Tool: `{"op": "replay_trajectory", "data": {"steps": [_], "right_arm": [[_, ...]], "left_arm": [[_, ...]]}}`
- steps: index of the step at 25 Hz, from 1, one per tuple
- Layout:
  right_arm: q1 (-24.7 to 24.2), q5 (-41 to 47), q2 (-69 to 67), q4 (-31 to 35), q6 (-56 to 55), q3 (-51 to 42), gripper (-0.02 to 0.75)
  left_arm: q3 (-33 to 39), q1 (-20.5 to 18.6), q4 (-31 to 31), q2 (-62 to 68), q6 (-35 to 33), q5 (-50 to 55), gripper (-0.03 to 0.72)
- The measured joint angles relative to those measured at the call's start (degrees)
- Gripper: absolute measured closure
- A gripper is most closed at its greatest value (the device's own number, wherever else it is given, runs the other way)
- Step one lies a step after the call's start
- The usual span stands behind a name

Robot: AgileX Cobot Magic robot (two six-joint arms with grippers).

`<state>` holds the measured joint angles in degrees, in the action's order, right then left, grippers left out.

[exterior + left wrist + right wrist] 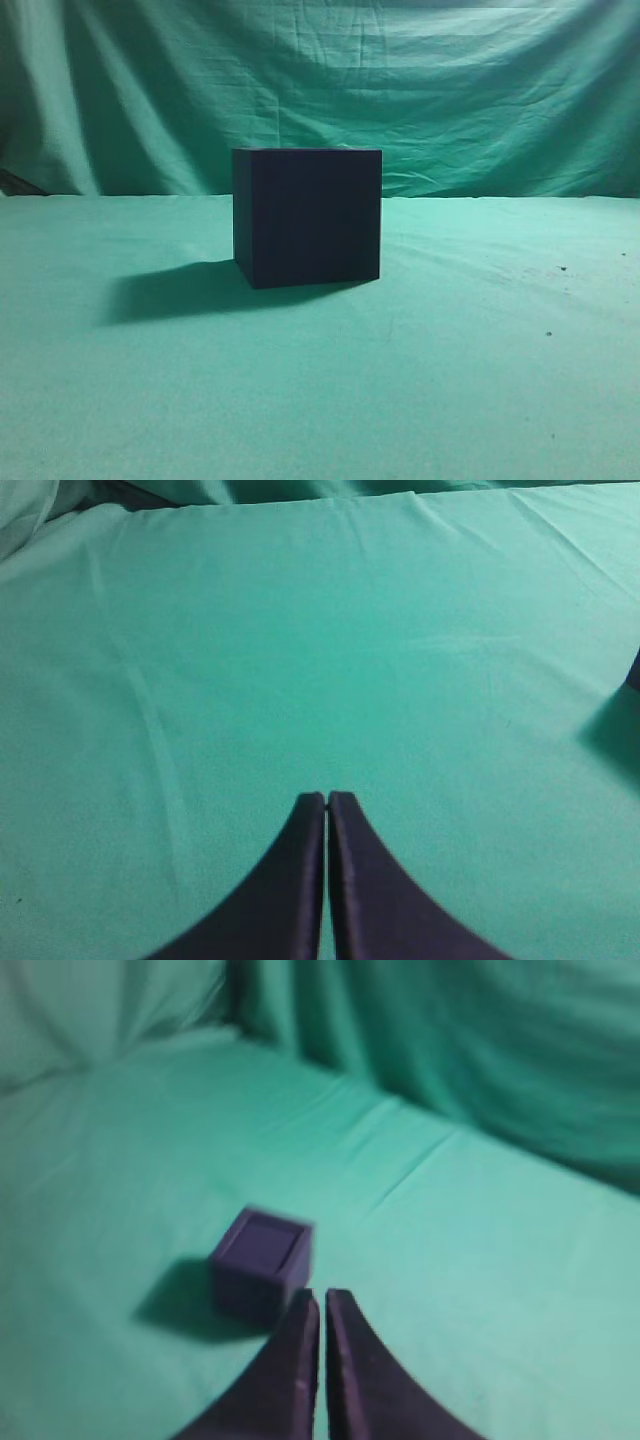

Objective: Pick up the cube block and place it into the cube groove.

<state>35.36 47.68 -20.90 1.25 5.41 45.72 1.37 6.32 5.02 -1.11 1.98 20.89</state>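
Note:
The large dark navy-purple box (308,215) stands on the green cloth at the middle of the exterior view. In the blurred right wrist view the box (245,1285) sits just ahead and left of my right gripper (323,1298). Its top shows a square recess, the cube groove (268,1242), framed by a rim. I cannot tell whether anything lies in it. No separate small purple cube block shows in any view. My right gripper is shut and empty. My left gripper (327,800) is shut and empty over bare cloth. Neither gripper shows in the exterior view.
Green cloth (480,380) covers the table and hangs as a backdrop (450,90) behind it. The box casts a shadow (180,290) to its left. A dark corner (634,670), probably of the box, shows at the right edge of the left wrist view.

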Motion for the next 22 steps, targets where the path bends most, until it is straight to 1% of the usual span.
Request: {"op": "replay_trajectory", "data": {"steps": [6,9,12,15,17,20,22], "right_arm": [[-14.5,-13.7,10.1,0.1,0.0,-16.1,0.738],[-20.7,-18.3,14.7,1.1,0.0,-24.5,0.738],[-25.7,-22.1,17.7,2.2,0.0,-32.2,0.738],[-28.9,-24.3,20.3,2.5,0.0,-38.7,0.738],[-30.2,-25.6,21.3,2.6,0.0,-42.6,0.738],[-31.1,-26.5,21.5,2.9,0.0,-46.7,0.738],[-31.2,-26.2,21.5,3.0,0.0,-47.2,0.738]], "left_arm": [[0.0,0.0,0.0,0.0,0.0,0.0,0.688],[0.0,0.0,0.0,0.0,0.0,0.0,0.688],[0.0,0.0,0.0,0.0,0.0,0.0,0.688],[0.0,0.0,0.0,0.0,0.0,0.0,0.688],[0.0,0.0,0.0,0.0,0.0,0.0,0.688],[0.0,0.0,0.0,0.0,0.0,0.0,0.688],[0.0,0.0,0.0,0.0,0.0,0.0,0.688]]}}
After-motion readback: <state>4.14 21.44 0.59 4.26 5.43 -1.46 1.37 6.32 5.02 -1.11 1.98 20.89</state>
